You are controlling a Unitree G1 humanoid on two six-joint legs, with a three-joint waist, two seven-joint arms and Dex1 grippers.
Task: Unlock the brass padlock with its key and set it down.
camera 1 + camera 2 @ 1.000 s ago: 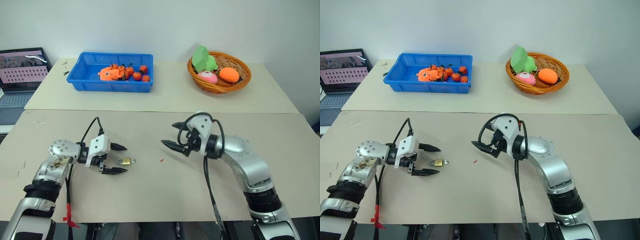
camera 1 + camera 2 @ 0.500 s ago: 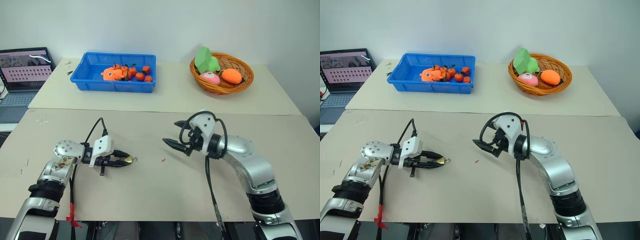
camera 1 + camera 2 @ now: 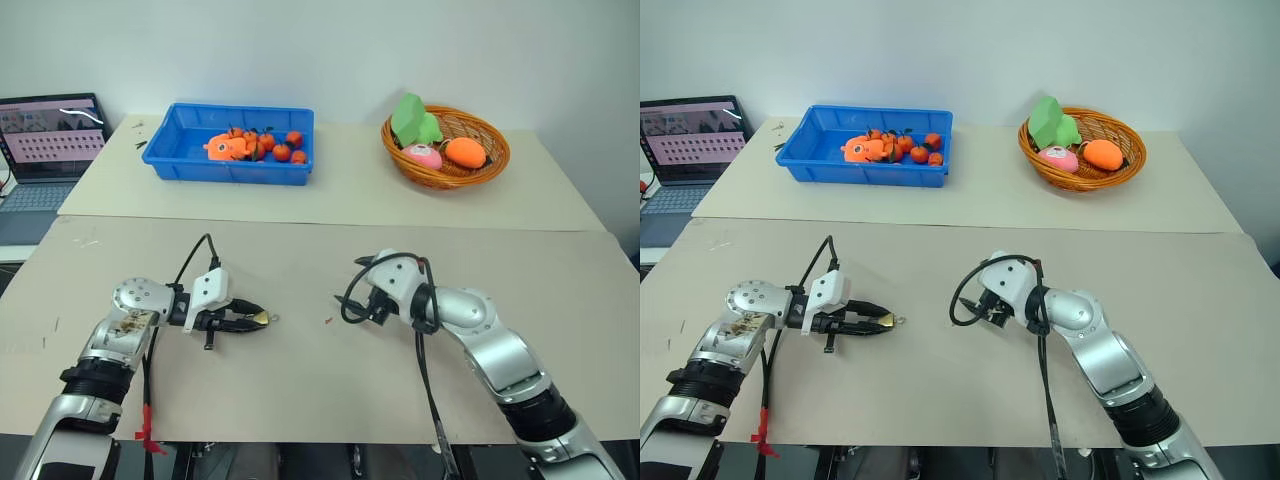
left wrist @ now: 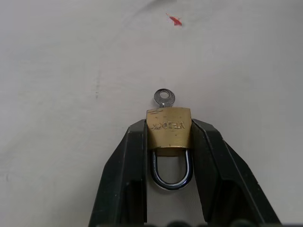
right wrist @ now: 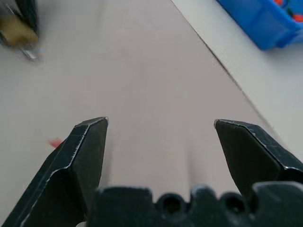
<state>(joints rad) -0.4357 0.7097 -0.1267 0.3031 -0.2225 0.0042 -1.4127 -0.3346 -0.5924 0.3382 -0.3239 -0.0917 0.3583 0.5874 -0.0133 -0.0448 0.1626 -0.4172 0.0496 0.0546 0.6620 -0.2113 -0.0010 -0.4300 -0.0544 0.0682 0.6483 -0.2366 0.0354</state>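
Pinching the brass padlock [image 4: 169, 129] is the left tool [image 4: 169, 142]; right tool [image 5: 161, 142] gapes empty.

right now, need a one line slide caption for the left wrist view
Left gripper clamps the brass padlock by its sides, key protruding from its keyhole end, above the tan tabletop.

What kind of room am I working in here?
Probably a lab or test bench: paper-covered tables against a plain wall, a laptop, a blue bin and a basket of props.
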